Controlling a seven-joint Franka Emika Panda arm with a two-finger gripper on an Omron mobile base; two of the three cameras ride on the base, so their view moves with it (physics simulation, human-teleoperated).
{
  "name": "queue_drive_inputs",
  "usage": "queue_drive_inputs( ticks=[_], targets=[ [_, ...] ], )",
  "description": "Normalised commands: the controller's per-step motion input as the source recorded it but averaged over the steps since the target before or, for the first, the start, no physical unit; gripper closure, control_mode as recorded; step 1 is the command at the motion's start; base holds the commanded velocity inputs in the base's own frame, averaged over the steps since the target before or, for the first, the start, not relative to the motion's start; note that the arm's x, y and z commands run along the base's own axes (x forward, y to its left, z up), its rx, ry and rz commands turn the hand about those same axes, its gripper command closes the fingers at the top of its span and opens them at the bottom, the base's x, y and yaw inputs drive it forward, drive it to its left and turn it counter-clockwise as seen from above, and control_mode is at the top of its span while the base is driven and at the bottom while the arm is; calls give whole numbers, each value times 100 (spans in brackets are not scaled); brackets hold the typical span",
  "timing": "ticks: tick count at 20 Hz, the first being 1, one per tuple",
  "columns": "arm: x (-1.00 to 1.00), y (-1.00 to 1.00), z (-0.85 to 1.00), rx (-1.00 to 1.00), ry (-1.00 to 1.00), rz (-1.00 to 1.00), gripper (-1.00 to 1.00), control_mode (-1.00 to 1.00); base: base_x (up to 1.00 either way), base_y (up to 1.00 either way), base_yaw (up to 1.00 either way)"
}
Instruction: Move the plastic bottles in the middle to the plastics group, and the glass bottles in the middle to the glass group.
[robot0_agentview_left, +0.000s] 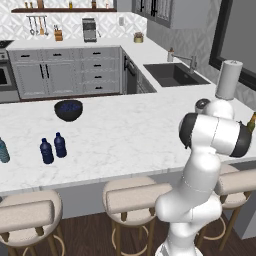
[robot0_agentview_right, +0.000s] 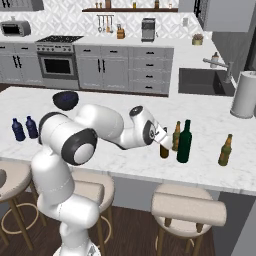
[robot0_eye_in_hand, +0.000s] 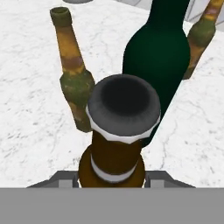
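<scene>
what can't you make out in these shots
- Hand: in the right base view its fingers are hidden behind the wrist and the brown bottle; in the hand view they show on either side of that bottle, but the contact is unseen.
- Brown bottle's base: cut off by the bottom of the hand view.
- Green bottle: top cut off by the hand view's upper edge.
- Labels on the olive bottle: too blurred to read.

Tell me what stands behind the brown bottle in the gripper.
In the hand view, behind the brown bottle stand a tall dark green bottle and an olive labelled bottle. The brown bottle's cap covers the green bottle's base.
</scene>
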Motion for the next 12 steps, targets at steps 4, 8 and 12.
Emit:
queue_drive_inputs(
  ticks=[4,8,12],
  targets=[
    [0,0,-18,0,0,0,100,-100,0,0,0],
    [0,0,-11,0,0,0,100,-100,0,0,0],
    [15,0,0,0,-6,0,100,-100,0,0,0]
  ],
)
